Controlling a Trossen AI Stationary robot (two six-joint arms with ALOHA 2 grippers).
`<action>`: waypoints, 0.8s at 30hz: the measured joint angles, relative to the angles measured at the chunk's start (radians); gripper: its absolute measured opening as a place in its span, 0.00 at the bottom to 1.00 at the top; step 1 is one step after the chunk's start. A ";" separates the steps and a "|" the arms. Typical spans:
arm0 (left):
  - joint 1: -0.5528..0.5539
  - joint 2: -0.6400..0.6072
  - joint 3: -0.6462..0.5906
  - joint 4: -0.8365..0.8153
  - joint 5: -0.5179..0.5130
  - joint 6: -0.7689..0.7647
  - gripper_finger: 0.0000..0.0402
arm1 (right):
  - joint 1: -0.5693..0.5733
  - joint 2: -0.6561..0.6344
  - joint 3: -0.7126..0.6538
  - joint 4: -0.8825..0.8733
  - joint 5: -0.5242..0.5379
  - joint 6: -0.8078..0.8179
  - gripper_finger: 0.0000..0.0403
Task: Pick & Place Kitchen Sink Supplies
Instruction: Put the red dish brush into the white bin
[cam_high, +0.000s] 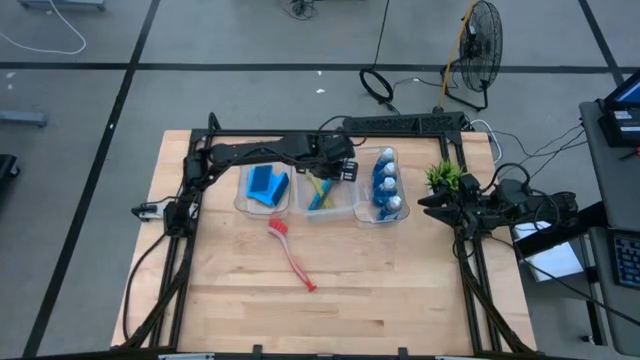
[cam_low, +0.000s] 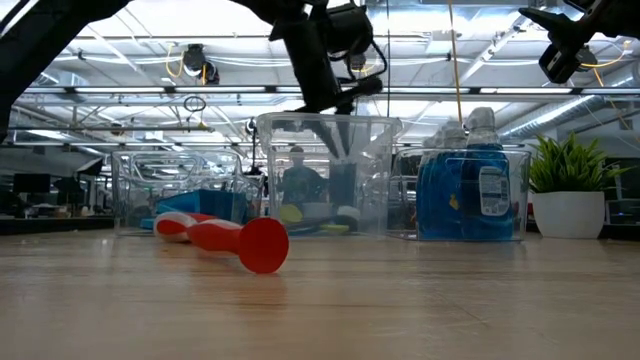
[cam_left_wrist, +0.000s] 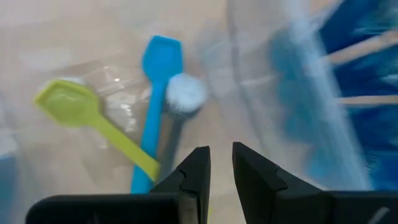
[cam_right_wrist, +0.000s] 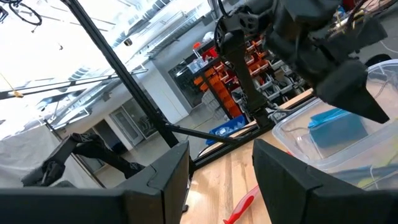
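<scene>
Left end effector (cam_high: 345, 170): I hover over the middle clear bin (cam_high: 330, 208) at the far side of the tabletop (cam_high: 380, 290); my fingers (cam_left_wrist: 194, 171) stand with a narrow gap and grip nothing.
Below me: a yellow-green spatula (cam_left_wrist: 93, 121) and a light blue spatula (cam_left_wrist: 155, 99) lie crossed in the middle bin, a white bristle head (cam_left_wrist: 185, 92) beside them.
Left bin (cam_high: 262, 205): blue sponges (cam_high: 266, 185) sit inside, just left of my bin.
Right bin (cam_high: 384, 215): blue-and-white bottles (cam_high: 386, 183) stand in a row.
Red brush (cam_high: 292, 255): flat on the open tabletop, near side of the bins, untouched, handle end pointing toward the near right.
Right end effector (cam_high: 430, 202): parked at the right edge, raised beside the potted plant (cam_high: 445, 176); my fingers (cam_right_wrist: 158, 171) stand partly apart, holding nothing.
</scene>
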 joint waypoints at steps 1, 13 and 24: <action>0.000 0.000 0.013 0.000 0.013 0.005 0.18 | 0.000 0.000 0.000 0.000 0.000 0.000 0.41; -0.088 -0.001 0.200 -0.179 0.154 0.028 0.18 | 0.000 0.000 0.000 0.000 0.000 0.000 0.41; -0.285 -0.002 0.379 -0.549 -0.007 -0.207 0.18 | 0.000 0.000 0.000 0.000 0.000 0.000 0.41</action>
